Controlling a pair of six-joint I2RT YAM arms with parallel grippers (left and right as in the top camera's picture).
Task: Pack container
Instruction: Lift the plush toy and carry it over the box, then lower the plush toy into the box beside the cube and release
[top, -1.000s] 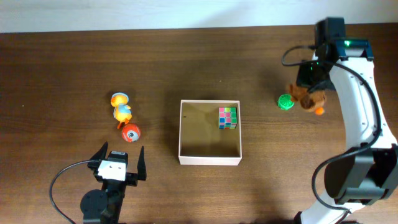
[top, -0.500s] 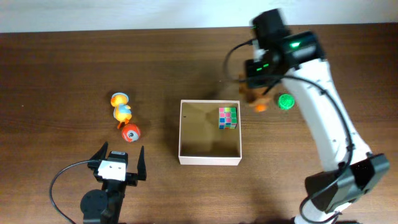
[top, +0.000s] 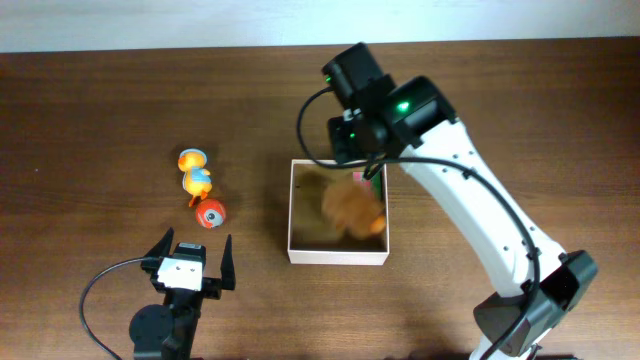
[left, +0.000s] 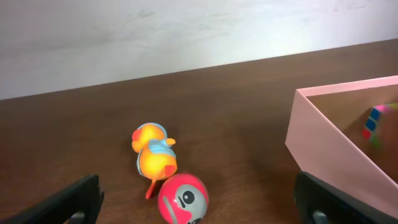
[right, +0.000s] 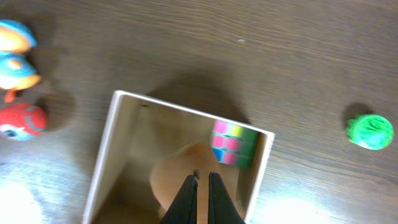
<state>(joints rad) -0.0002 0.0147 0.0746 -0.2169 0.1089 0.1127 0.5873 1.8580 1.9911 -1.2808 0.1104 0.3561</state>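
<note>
The container (top: 289, 215) sits flat on the surface (top: 100, 100) at the middle of the overhead view, open top facing up. It is square, so it has no long axis, and its walls run parallel to the surface edges. Its far right corner is covered by the right arm (top: 470, 210). Much of its tan floor is masked by a blurred brown toy (top: 350, 210) whose shape cannot be read and whose smear reaches the right wall. The right wrist view cuts off the container's near wall. The left wrist view shows only its left corner, with the rest running out of frame. The right end effector (right: 199, 200) is over the container with its fingers pressed together. Their tips are in the top of the brown toy, which hangs from them. A multicoloured cube (right: 233, 144) lies inside the container at the far right corner, beside the toy. In the overhead view it is partly hidden. A green ball (right: 370, 132) lies on the surface to the right of the container, well apart, and shows only in the right wrist view. To the left of the container lie an orange duck (top: 195, 175) and, just beside it on the nearer side, a red ball (top: 210, 213). The left end effector (top: 197, 240) is near-left of the container, fingers spread wide and gripping nothing.
</note>
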